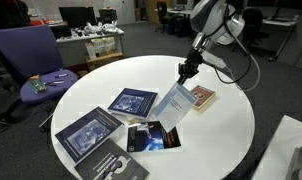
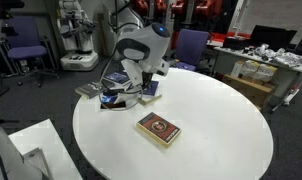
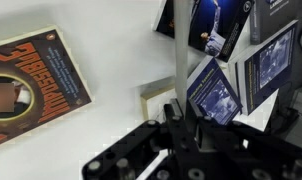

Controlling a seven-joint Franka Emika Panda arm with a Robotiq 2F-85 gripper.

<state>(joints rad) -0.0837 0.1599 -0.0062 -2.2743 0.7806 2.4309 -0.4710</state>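
Thin white-and-pale-blue paperback book: held off the round white surface, near the centre of the frame in an exterior view. Your claw is pinched nearly together on its top edge.

- Book hangs directly below the claw. Its long axis slopes down toward the lower left of the frame, with the pale cover facing the camera.
- Its lower corner is close over the dark booklets; you cannot tell whether it touches them.
- In the wrist view the same book shows edge-on as a thin grey strip, running from the claw body at the bottom of the frame straight up the middle.

Around it:
- Red-brown hardback book with a dark cover picture: lies flat just to the right of the held book in the frame, apart from it. It sits alone in the lower middle of the opposite exterior view and at the left edge of the wrist view.
- Dark blue square book: flat, left of the held book.
- Larger dark blue book: further toward the lower left.
- Black glossy booklet: directly beneath the hanging corner.
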